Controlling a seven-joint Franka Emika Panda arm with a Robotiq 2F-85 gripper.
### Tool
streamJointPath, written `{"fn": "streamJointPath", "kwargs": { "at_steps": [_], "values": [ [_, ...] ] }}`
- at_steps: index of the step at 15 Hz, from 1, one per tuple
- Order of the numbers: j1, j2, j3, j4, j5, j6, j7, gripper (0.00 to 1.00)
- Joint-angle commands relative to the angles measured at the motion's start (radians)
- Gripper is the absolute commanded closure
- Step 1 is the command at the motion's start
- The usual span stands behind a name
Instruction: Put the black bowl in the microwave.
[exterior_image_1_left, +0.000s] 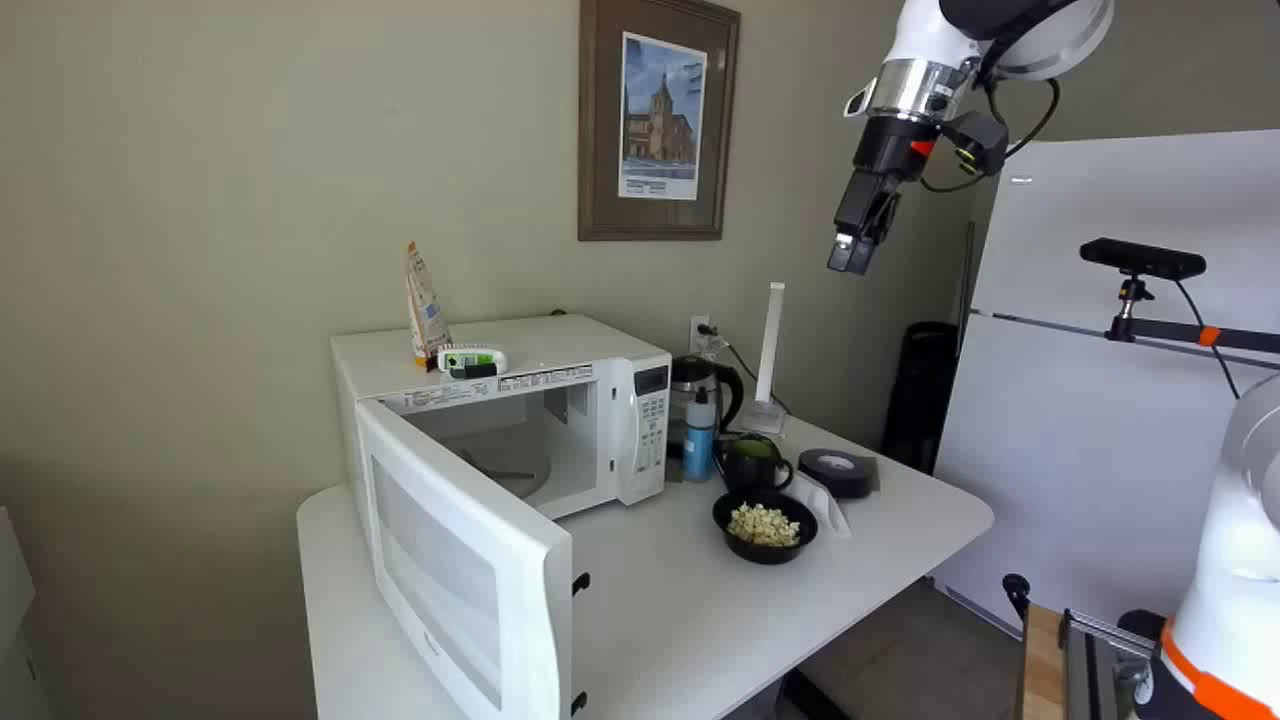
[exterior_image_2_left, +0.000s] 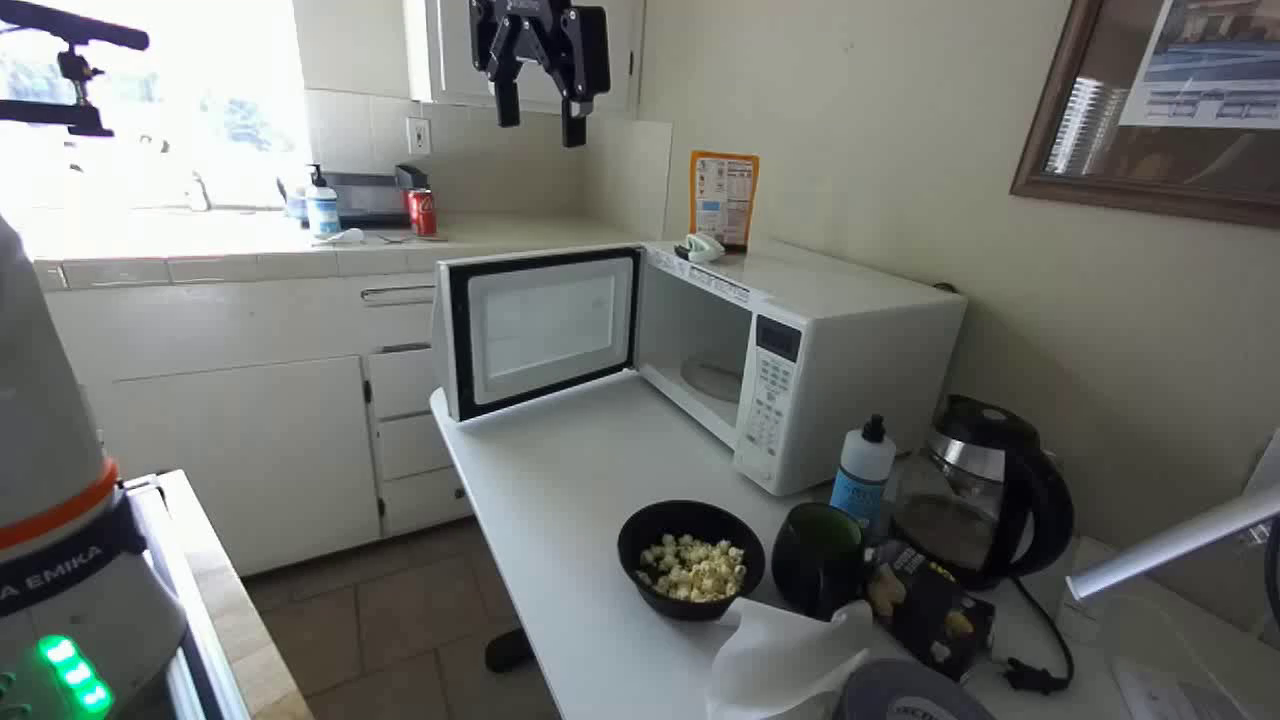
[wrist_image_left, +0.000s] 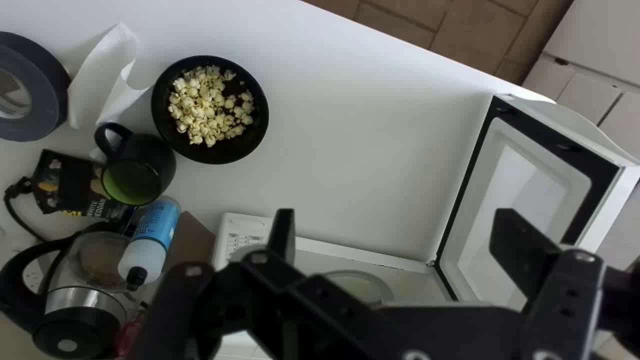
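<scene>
Kitchen, tiled counter (exterior_image_2_left: 330, 263), white cabinets (exterior_image_2_left: 240, 430), white refrigerator (exterior_image_1_left: 1080, 430), microwave (exterior_image_2_left: 840, 340)

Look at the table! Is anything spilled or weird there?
Nothing looks spilled: all the popcorn I can see is inside the black bowl. A bit odd: a loose plug lies on the table instead of being plugged in, and a crumpled white sheet sits beside the bowl.

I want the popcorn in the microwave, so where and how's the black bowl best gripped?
Probably the rim of the black bowl, from above, on the side opposite the mug, fingers straddling the edge: the bowl sits upright, and popcorn leaves its wall bare there.
</scene>
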Motion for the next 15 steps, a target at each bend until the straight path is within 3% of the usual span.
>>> {"fn": "streamJointPath", "kwargs": {
  "at_steps": [1, 10, 15],
  "values": [
    [-0.009, 0.002, 0.006, 0.002, 0.005, -0.002, -0.005, 0.0],
    [-0.009, 0.002, 0.006, 0.002, 0.005, -0.002, -0.005, 0.0],
    [-0.019, 0.1, -0.061, -0.041, 0.132, 0.011, 0.02, 0.0]
  ]
}}
